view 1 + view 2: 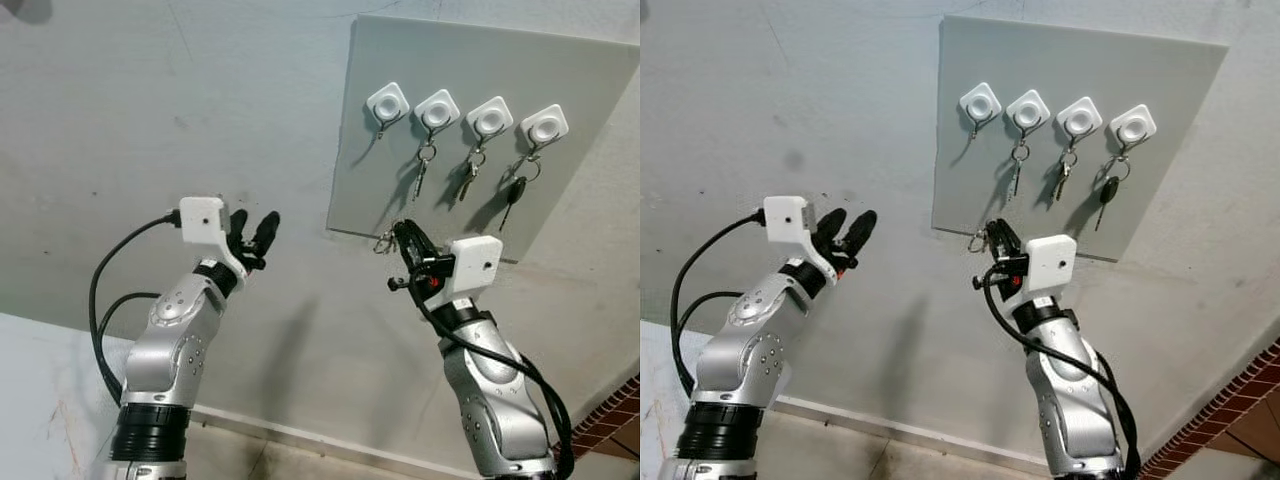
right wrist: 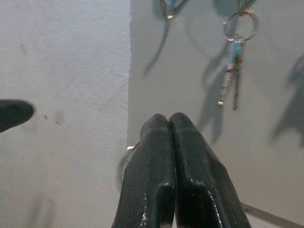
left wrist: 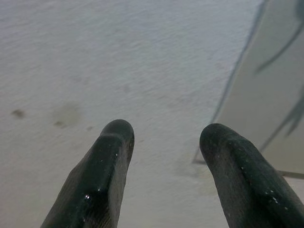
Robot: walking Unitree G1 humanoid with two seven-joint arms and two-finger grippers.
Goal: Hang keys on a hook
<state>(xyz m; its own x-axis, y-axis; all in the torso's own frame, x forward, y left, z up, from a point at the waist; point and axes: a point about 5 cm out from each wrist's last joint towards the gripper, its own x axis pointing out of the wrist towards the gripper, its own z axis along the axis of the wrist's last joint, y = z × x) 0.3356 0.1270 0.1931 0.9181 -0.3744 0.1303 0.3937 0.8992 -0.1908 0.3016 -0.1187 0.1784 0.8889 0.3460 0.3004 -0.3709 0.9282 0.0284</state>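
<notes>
The keys (image 1: 384,241), clamped at the ring by the closed right hand (image 1: 404,238) near the board's (image 1: 600,80) lower left corner, may miss the bare leftmost hook (image 1: 385,105) if raised off-line; the left hand (image 1: 255,236) is apart.

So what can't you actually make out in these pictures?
- Keys in the right gripper: its shut fingers hide all but a bit of key ring in the eye views.
- Leftmost hook: its metal hook is too small to see clearly.
- Board: its top is cut off by the right wrist view's edge.
</notes>
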